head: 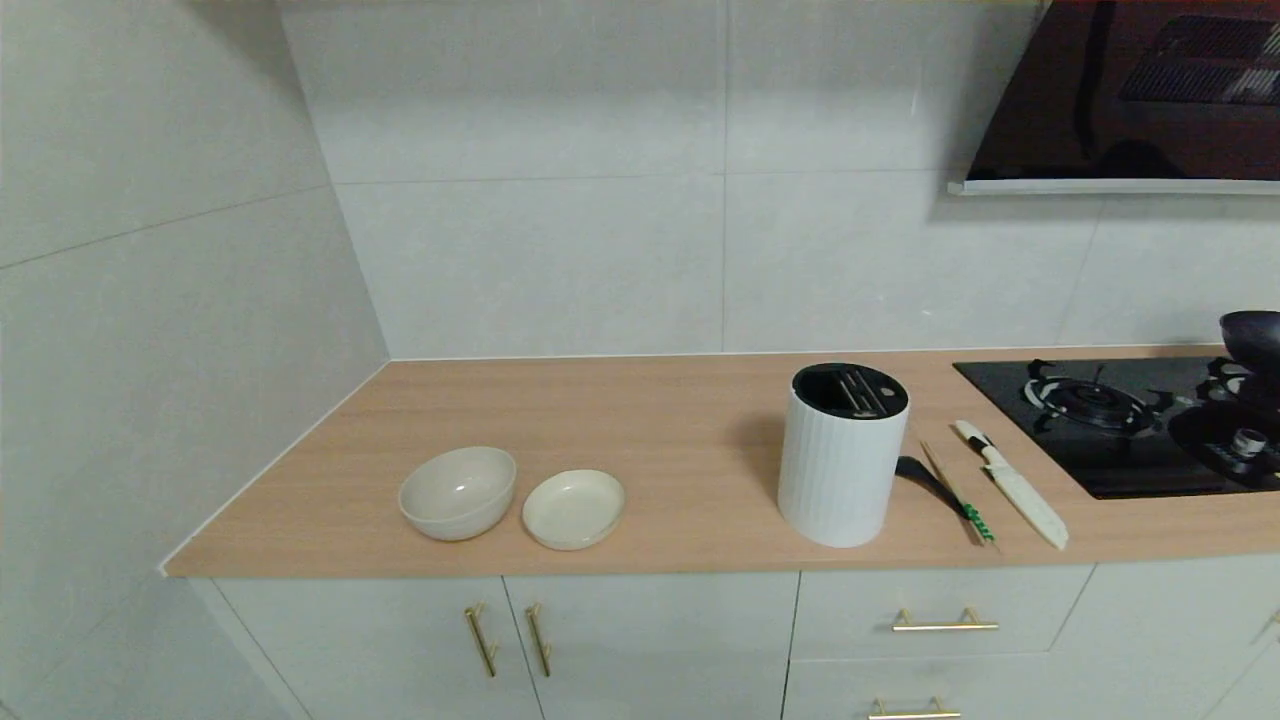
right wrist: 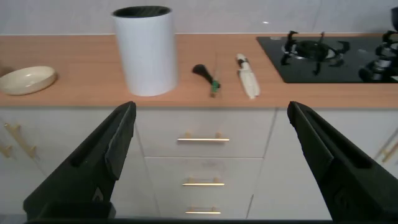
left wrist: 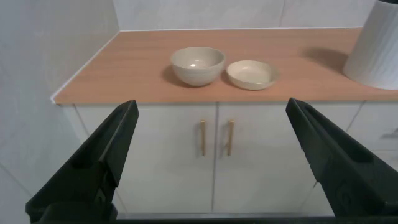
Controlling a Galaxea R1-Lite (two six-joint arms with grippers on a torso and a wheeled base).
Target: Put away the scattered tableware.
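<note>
Our left claw [left wrist: 211, 109] hangs spread wide and empty, out in front of the cabinet doors and below the counter [head: 650, 420] edge. On the counter's left part sits the bowl [head: 458, 492], upright, with the dish [head: 574, 508] just beside it on the right, the two nearly touching. Further right stands the holder [head: 843, 455], a white ribbed cylinder with a slotted black top. Just right of its base lie what looks like a black spoon [head: 925, 475], then the chopsticks [head: 958, 493] and the knife [head: 1012, 485], roughly side by side; the hob [head: 1110, 410] lies beyond them. Our right claw [right wrist: 211, 109] is likewise spread and empty, in front of the drawers, facing the holder.

We judge that nothing is put away yet. Bowl and dish sit so close that closing on one rim could shove the other towards the front edge. The chopsticks lie flat and thin, so a pinch may slip or scatter them. The spoon lies tight against the holder, and a finger squeezed in there could tip the tall holder. The slots look narrow, so a tilted knife could jam at the top
</note>
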